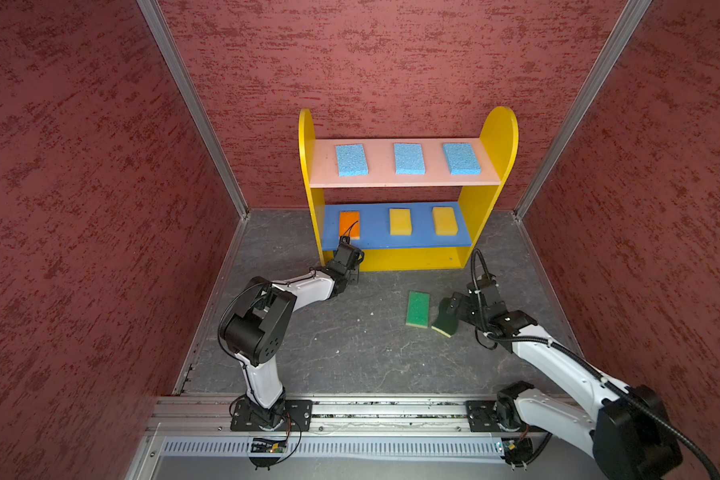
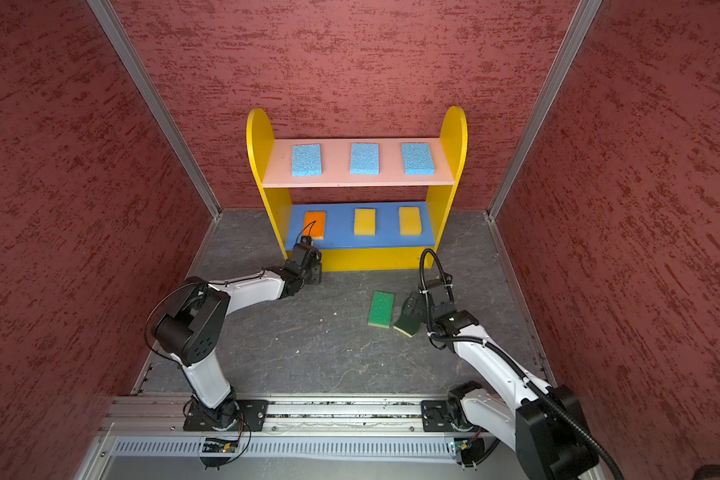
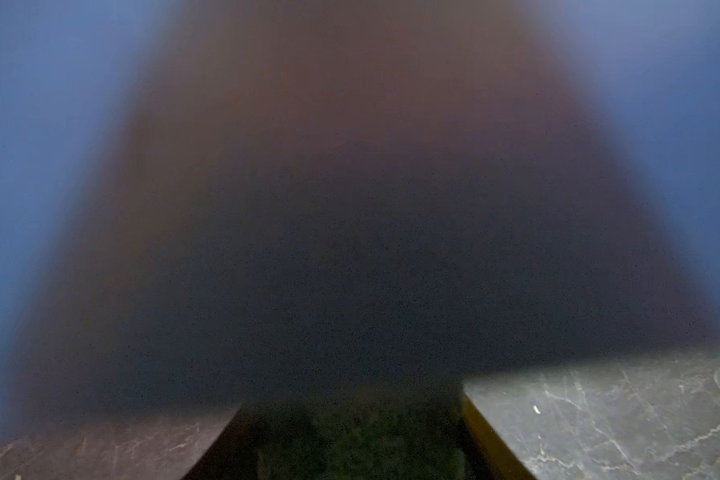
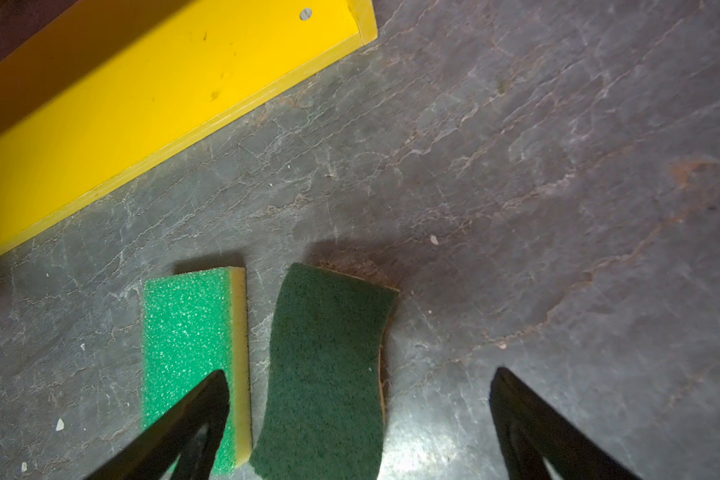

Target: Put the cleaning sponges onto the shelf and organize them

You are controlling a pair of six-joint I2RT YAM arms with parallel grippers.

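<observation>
The right gripper (image 1: 447, 308) hangs spread wide over the dark green wavy sponge (image 4: 325, 365) on the tabletop (image 1: 350, 345), beside the bright green sponge (image 1: 417, 308). The left gripper (image 1: 349, 258) is tucked into the bottom level of the shelf (image 1: 497, 137); I can't tell its grip.

The left arm (image 1: 308, 286) bends at the elbow, its forearm pointing to two o'clock. The left gripper (image 1: 350, 262) has its tips hidden. The right arm (image 1: 558, 361) reaches toward ten o'clock, and the right gripper (image 4: 360, 372) points downward with its fingers spread wide.

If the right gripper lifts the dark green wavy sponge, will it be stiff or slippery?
Probably soft: the dark green sponge has a yellow foam layer under its fibrous top. Likely grippy, since that top looks rough. Flat, so unlikely to roll.
</observation>
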